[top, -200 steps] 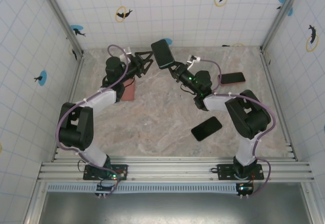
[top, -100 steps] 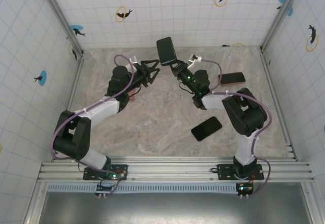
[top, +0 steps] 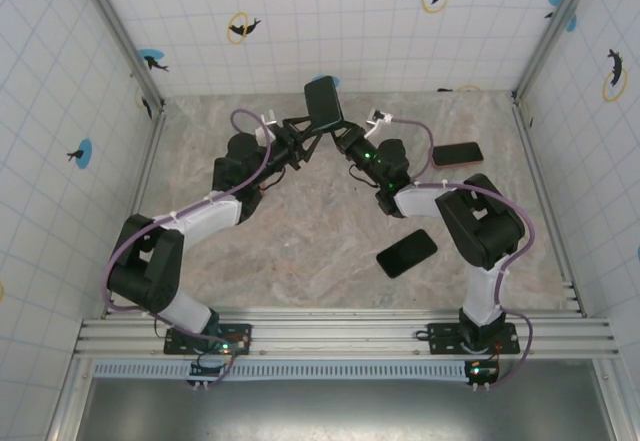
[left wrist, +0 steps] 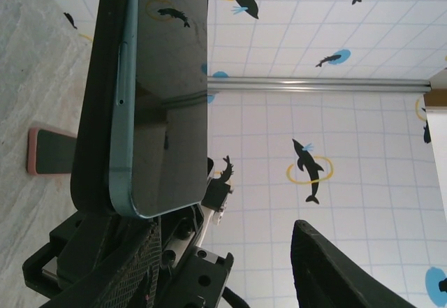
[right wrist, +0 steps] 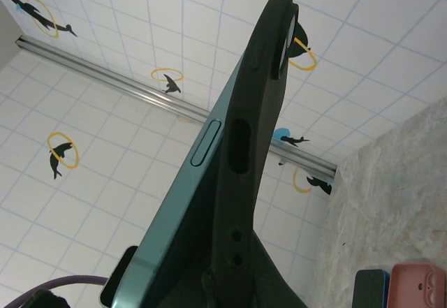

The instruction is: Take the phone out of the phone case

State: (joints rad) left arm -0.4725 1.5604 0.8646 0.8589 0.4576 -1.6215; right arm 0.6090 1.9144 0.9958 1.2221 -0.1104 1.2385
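A phone with a teal edge and dark glass (left wrist: 171, 91) sits in a black phone case (right wrist: 262, 112). Both are raised upright above the back middle of the table (top: 323, 104). My right gripper (right wrist: 230, 280) is shut on the case's lower end from the right (top: 345, 139). At that end the teal phone (right wrist: 178, 210) stands a little away from the case. My left gripper (top: 305, 133) reaches in from the left and is open (left wrist: 230, 252). Its left finger (left wrist: 119, 259) lies by the phone's lower corner. The other finger (left wrist: 335, 266) stands apart, with wall showing between.
A bare black phone (top: 407, 252) lies on the table right of centre. A phone in a pink case (top: 458, 154) lies at the back right, also (left wrist: 50, 151). A pink case (right wrist: 418, 287) and a blue item (right wrist: 371, 287) lie on the table. Tiled walls enclose the table.
My left arm has swung right, bringing its gripper up to the raised phone, and its jaws have narrowed slightly. The right gripper kept its hold and shifted the phone a little.
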